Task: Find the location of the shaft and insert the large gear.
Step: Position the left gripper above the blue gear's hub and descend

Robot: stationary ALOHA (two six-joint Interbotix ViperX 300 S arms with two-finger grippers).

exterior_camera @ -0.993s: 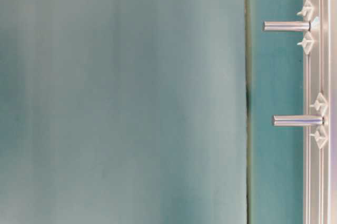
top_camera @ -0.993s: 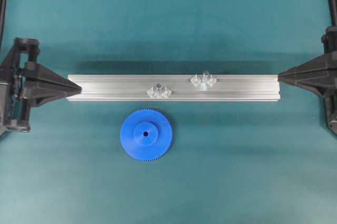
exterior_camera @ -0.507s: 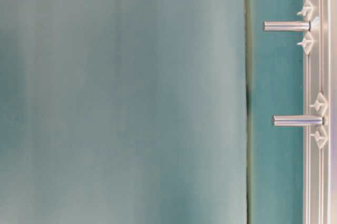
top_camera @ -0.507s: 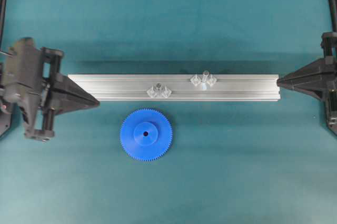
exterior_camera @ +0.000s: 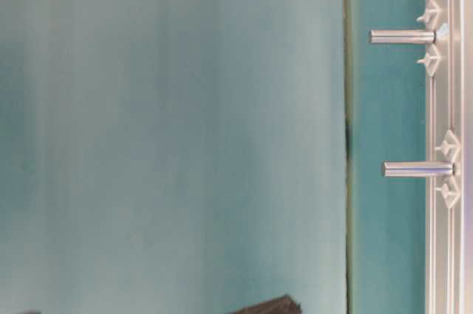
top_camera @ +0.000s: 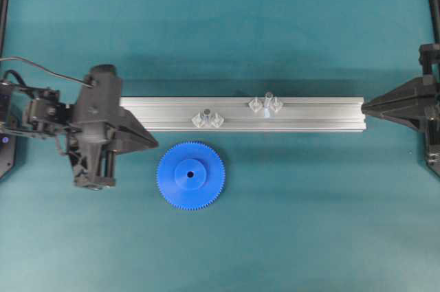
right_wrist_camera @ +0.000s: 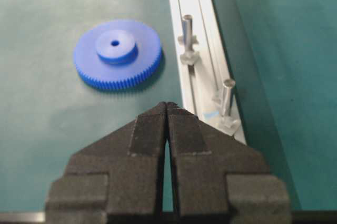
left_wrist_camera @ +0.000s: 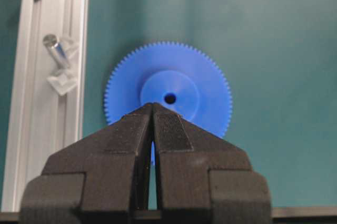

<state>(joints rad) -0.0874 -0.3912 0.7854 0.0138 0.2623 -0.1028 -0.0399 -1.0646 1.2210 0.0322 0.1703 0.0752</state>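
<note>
Just right of closed left end effector (top_camera: 152,145), large gear (top_camera: 190,175), flat, apart

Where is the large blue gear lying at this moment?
In the overhead view the large gear lies flat on the teal table, left of centre, just below the aluminium rail and right of the left gripper.

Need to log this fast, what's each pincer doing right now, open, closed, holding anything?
Left pincer: closed, holding nothing, tips just short of the large gear.
Right pincer: closed, holding nothing.
</note>
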